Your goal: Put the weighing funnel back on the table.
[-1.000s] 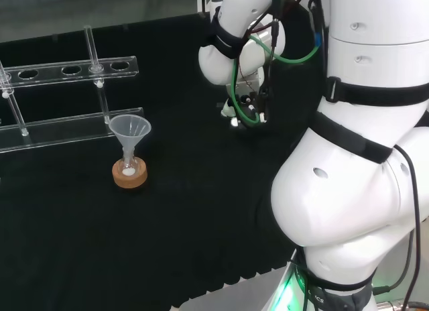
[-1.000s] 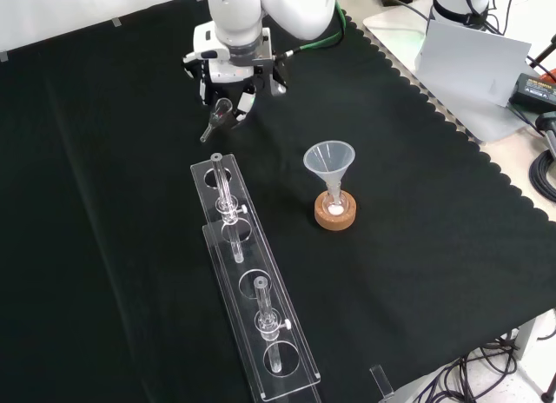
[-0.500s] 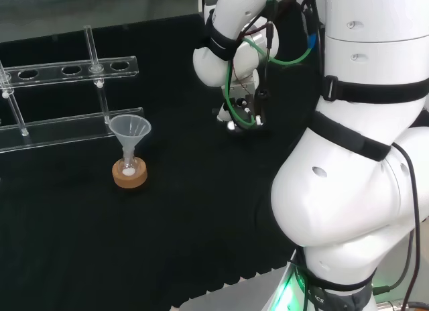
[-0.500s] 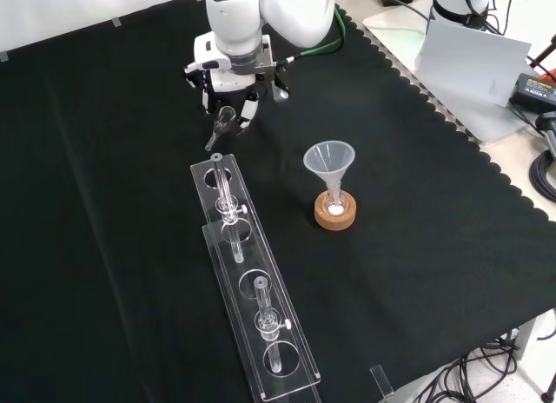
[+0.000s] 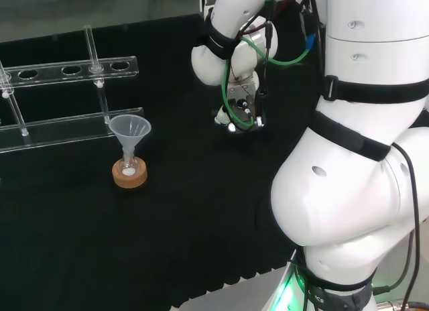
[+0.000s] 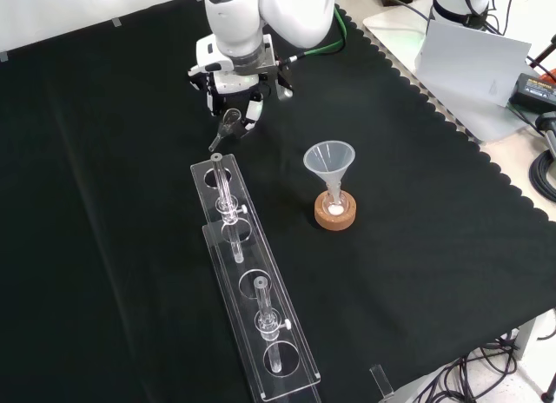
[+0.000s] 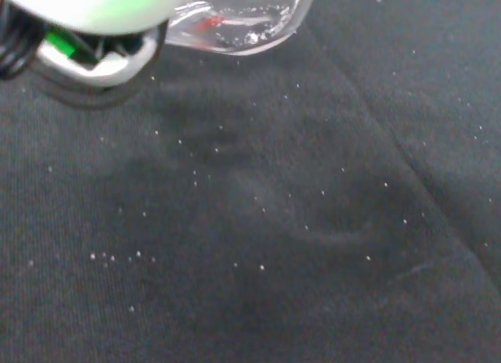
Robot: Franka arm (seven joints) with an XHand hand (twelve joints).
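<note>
In the front view the hand hangs low over the black cloth at the far end, just beyond the tube rack. Its fingers are curled on the weighing funnel, a small clear scoop whose short stem slants down to the left toward the cloth. I cannot tell whether the stem's tip touches the cloth. In the head view the hand sits under the arm's wrist, left of the big white links. The wrist view has the clear weighing funnel close under the blurred white hand, with speckled cloth beneath.
The big funnel stands in a small flask on a cork ring, right of the hand in the front view. One clear two-tier tube rack with upright posts runs toward the near edge. In the head view the rack lies at the far left.
The hand has come down toward the cloth with the weighing funnel still in it, drifting left in the head view and slightly right and nearer in the front view.
</note>
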